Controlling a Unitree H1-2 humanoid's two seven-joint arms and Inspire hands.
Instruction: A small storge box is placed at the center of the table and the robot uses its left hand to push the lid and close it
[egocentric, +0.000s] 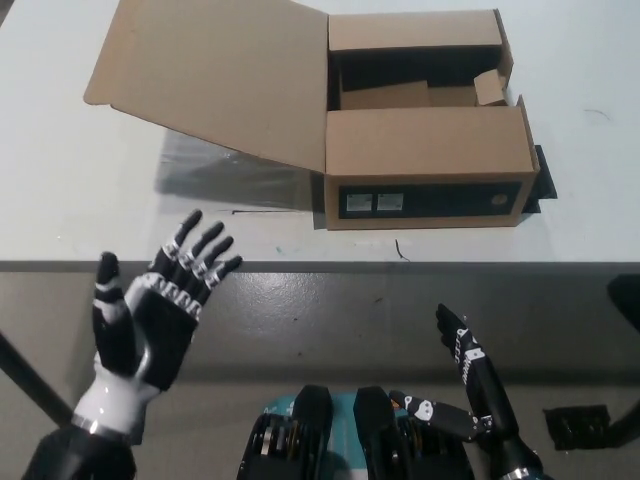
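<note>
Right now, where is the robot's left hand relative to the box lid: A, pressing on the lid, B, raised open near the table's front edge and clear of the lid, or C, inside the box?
B: the left hand is open at the table edge, with bare tabletop between it and the lid.
</note>
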